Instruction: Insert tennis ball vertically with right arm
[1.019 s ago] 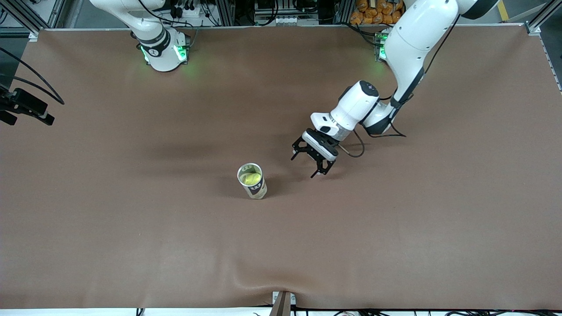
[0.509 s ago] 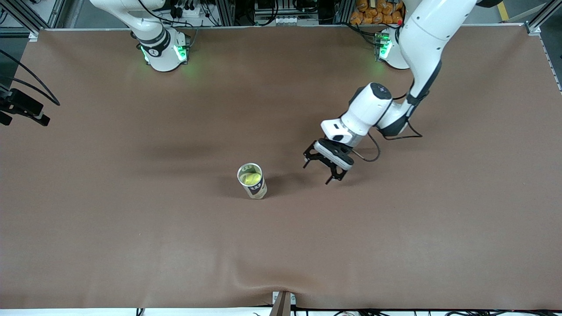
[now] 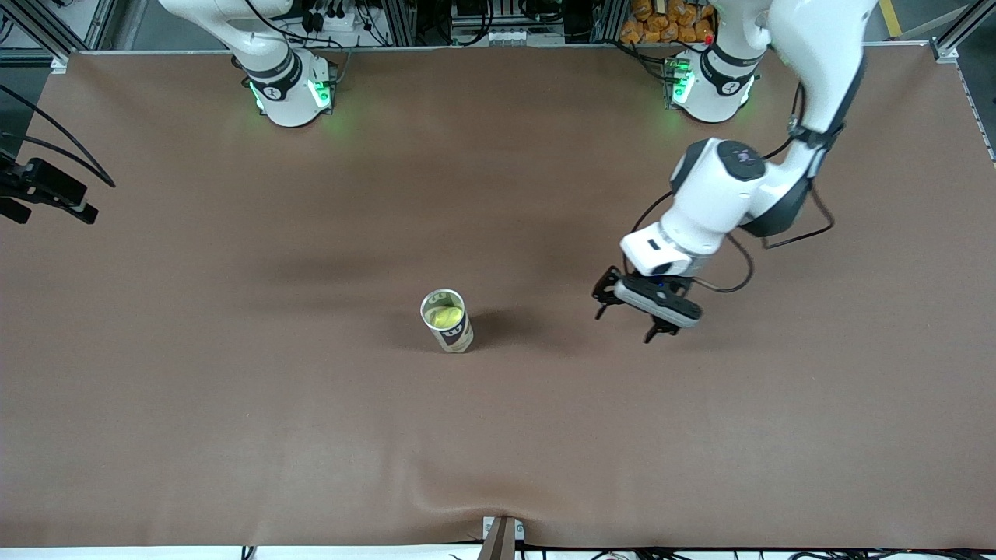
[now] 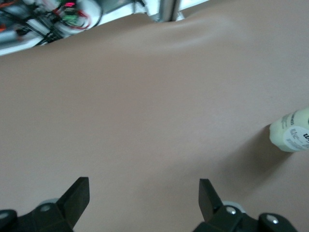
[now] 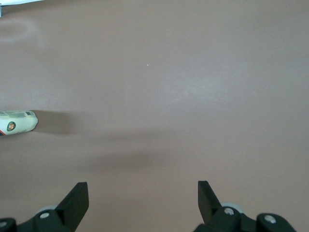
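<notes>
Over at the left arm's end of the table [image 3: 233, 435], the left hand [image 3: 642, 315] is pulling away from the can [image 3: 447, 320], drifting farther off with each beat, fingers spread wide and carrying nothing. That reads like a retreat, job done: the tennis ball [image 3: 446, 316] already sits down inside the can, yellow-green felt showing through the open mouth. The can stands upright near the middle of the table, pale wall with a dark printed band, white rim, alone on the brown cover. The right hand [image 5: 143, 205] hangs above bare table, well apart from the can, fingers wide and empty; the right arm waits.
</notes>
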### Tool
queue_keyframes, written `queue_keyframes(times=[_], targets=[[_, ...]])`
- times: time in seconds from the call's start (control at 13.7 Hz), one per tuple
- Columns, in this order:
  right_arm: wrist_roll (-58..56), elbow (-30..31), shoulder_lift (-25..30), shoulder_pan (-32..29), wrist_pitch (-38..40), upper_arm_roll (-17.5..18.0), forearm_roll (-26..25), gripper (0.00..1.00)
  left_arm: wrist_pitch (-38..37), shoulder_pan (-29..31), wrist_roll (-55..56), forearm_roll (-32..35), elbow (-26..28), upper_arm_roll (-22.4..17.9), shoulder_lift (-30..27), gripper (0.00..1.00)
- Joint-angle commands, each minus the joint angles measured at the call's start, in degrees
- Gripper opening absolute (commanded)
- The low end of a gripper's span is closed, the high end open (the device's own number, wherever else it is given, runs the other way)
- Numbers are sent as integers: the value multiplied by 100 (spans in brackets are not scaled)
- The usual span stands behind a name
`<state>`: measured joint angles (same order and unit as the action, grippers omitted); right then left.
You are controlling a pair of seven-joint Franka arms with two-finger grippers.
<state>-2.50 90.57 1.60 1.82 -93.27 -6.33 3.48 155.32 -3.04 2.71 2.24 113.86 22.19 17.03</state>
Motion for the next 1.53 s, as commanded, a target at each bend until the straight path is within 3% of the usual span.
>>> queue_keyframes(times=[0.0,0.07,0.29,0.65,0.95,1.16,1.31,1.46], targets=[[-5,75,77,529,-51,-578,-50,100,-1972,277,116,-101,-1028,23,-253,100],[-5,75,77,426,-42,-553,-32,100,-2580,425,142,-101,-1389,31,-279,100],[-5,75,77,-67,-33,17,-41,100,-3996,812,195,-66,-2033,14,-533,100],[-5,83,77,-41,-16,18,-58,100,-5334,1542,248,-40,-2376,14,-1298,100],[-14,92,94,-50,-24,18,-85,100,-6538,1666,239,-57,-3140,-30,-1360,100],[-58,110,112,-68,2,18,-85,100,-6778,1842,239,-101,-3124,-82,-1631,100],[-32,92,121,-103,72,-8,-93,100,-7049,1266,317,-93,-3045,-660,-1773,100],[-5,83,139,-94,46,9,-268,100,-7401,238,659,-84,-3036,-1643,-1844,100]])
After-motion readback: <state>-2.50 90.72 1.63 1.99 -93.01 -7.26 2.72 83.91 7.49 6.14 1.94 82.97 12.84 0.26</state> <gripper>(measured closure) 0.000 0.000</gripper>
